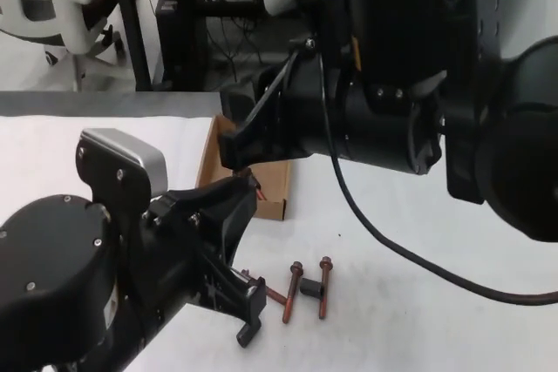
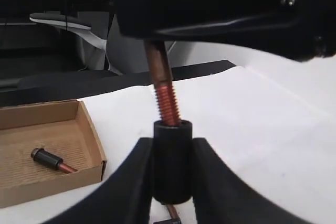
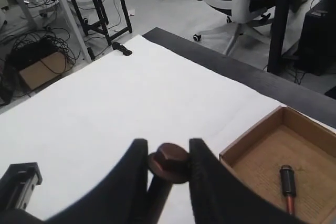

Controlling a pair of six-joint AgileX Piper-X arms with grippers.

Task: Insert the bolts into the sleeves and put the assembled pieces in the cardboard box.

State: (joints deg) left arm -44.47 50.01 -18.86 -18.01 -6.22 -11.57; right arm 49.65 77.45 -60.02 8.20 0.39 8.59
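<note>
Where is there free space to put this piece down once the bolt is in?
The cardboard box floor is mostly bare beside the one assembled piece. The white cloth is open to the right of the loose bolts. It is crowded on the near side of the box, where those bolts and loose sleeves lie together.

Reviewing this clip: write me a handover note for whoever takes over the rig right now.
Left gripper: fingers shut on a sleeve, held upright.
Right gripper: fingers shut on a bolt near its head, threaded end at the sleeve's mouth.
Done: one assembled piece lies in the cardboard box.
Left: seat this bolt and box the pair, then assemble the loose bolts and loose sleeves on the bench.
</note>
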